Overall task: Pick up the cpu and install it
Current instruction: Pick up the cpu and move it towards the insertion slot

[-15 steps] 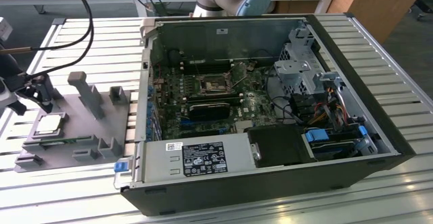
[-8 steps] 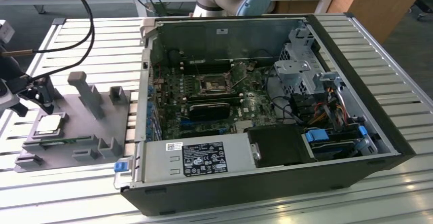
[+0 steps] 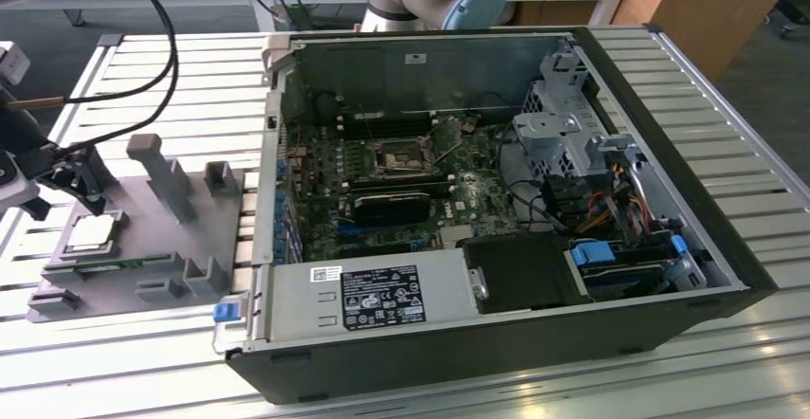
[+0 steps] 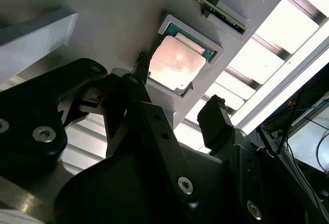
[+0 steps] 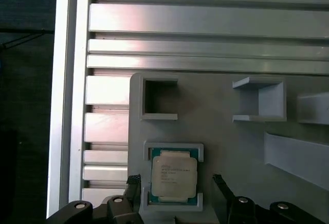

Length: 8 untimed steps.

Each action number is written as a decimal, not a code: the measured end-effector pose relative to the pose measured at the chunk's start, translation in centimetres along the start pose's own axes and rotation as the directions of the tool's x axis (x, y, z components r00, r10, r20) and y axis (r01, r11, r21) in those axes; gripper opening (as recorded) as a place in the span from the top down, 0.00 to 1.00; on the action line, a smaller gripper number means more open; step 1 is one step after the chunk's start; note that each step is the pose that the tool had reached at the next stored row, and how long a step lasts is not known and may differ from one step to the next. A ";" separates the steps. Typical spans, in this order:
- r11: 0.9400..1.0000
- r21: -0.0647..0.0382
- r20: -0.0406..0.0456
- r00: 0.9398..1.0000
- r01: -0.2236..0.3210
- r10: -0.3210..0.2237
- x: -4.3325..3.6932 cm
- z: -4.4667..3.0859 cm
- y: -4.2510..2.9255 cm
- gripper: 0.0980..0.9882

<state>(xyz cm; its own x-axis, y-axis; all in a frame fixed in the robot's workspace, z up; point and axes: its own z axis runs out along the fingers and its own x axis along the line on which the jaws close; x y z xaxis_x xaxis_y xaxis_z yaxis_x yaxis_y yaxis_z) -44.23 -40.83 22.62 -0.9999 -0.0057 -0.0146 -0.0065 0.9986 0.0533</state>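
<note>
Squarely face-up, cpu [image 5: 174, 176] flat in grey tray [image 5: 231, 142] recess.

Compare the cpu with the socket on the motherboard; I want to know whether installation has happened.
The cpu lies in the grey fixture tray outside the computer case; the socket sits on the motherboard inside it. The cpu's top is pale, shiny metal; the socket's middle looks dark. The open gripper straddles the cpu, well away from the socket. Both are square and lie flat.
</note>
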 end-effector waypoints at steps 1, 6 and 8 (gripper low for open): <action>1.000 0.000 0.000 1.000 0.000 0.000 0.00 0.06 0.00 0.37; 1.000 0.000 0.000 1.000 0.000 0.000 0.01 0.76 -0.05 0.37; 1.000 0.000 0.000 1.000 0.000 0.000 0.01 1.14 -0.08 0.37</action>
<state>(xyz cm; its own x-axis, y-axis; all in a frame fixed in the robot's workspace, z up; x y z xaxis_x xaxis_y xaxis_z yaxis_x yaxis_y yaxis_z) -44.22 -40.85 21.47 -0.9999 -0.0058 -0.0146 -0.0065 0.9986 0.0531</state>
